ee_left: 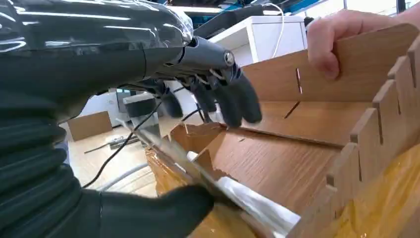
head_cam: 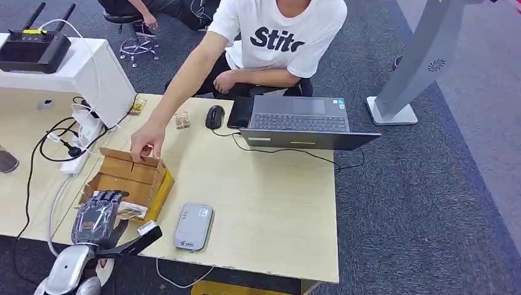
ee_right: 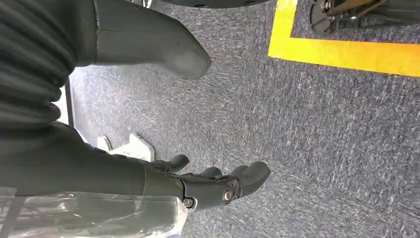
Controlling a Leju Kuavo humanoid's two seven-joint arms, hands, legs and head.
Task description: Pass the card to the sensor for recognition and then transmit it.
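Laptop (head_cam: 300, 118), mouse (head_cam: 214, 116) on table (head_cam: 276, 203).

Tan wooden box (head_cam: 132, 175), grey sensor (head_cam: 193, 226), black mouse (head_cam: 214, 116), white shirt (head_cam: 279, 31)

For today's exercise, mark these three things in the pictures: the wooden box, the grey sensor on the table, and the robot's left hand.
wooden box (head_cam: 132, 175), head view, on its slatted top side.
grey sensor (head_cam: 193, 225), head view, on the middle of its flat top.
left hand (head_cam: 97, 213), head view, on the back of the hand.
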